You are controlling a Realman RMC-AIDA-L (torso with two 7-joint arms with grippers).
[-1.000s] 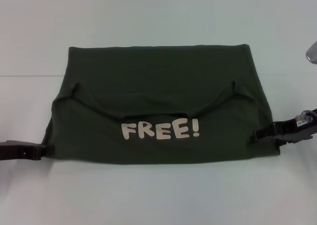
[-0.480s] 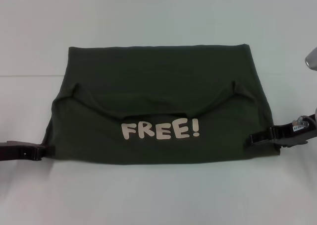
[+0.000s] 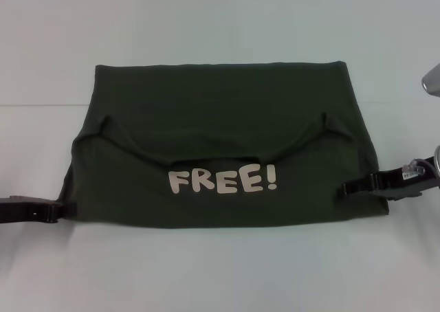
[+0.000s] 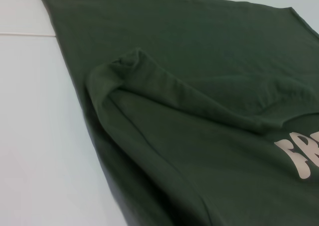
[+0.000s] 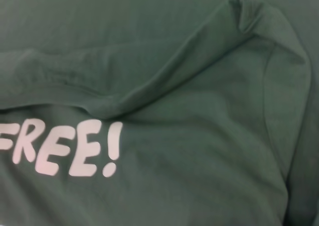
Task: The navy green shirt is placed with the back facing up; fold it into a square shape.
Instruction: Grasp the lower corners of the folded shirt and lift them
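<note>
Shirt (image 3: 220,147) sits half-folded between both sets of jaws, left gripper (image 3: 63,208) and right gripper (image 3: 352,187) at its near corners, probably for the next fold; can't tell the left's grip, the right is open.

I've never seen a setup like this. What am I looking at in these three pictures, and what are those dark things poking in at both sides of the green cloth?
This is a two-armed robot folding laundry. The wide picture comes from a camera on its head, looking down at a pale table. The other two come from cameras on its wrists, so they show close-ups of the cloth.

The cloth is a navy green shirt, already folded over once, so the "FREE!" lettering from its front faces up near the robot.

The dark things are the robot's hands. The left gripper sits at the shirt's near corner on the robot's left; the right gripper lies over the shirt's edge on the robot's right. Whether the left one is pinching the fabric is hard to tell from here; the right one is open. The wrist pictures show only shirt, not the fingers.
</note>
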